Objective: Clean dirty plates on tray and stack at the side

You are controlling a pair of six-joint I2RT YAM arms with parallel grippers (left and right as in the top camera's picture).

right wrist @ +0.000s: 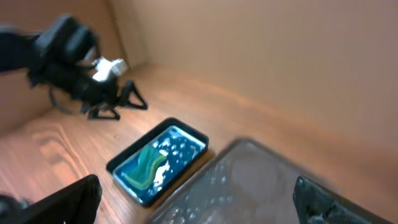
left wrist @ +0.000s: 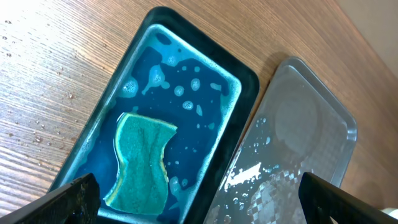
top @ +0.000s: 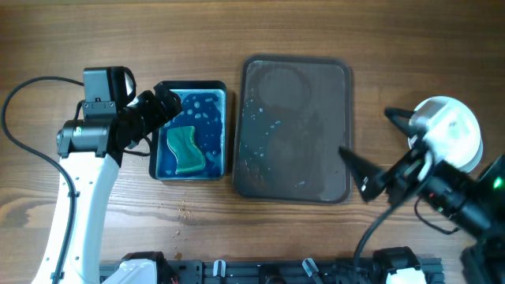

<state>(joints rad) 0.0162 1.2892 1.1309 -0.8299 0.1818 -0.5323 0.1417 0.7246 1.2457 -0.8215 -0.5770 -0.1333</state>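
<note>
The tray (top: 331,95) lies in the middle of the table, dark, wet with droplets, and bare of plates. The plates (top: 451,126) form a plain white stack on the wood to its right, partly behind my right arm. Between that stack and the tray's right edge, my right gripper (top: 377,142) stands open and holds nothing. In the right wrist view the tray (right wrist: 261,180) shows blurred between the wide jaws of the right gripper (right wrist: 199,208). My left gripper (top: 167,106) is open over the basin's far left corner, also seen as the left gripper (left wrist: 205,202) in its wrist view.
A black basin (top: 222,87) of blue water sits left of the tray, with a green sponge (top: 187,150) lying in it. The left wrist view shows the sponge (left wrist: 142,162), the basin rim (left wrist: 249,81) and the tray (left wrist: 311,124). Water drops dot the wood.
</note>
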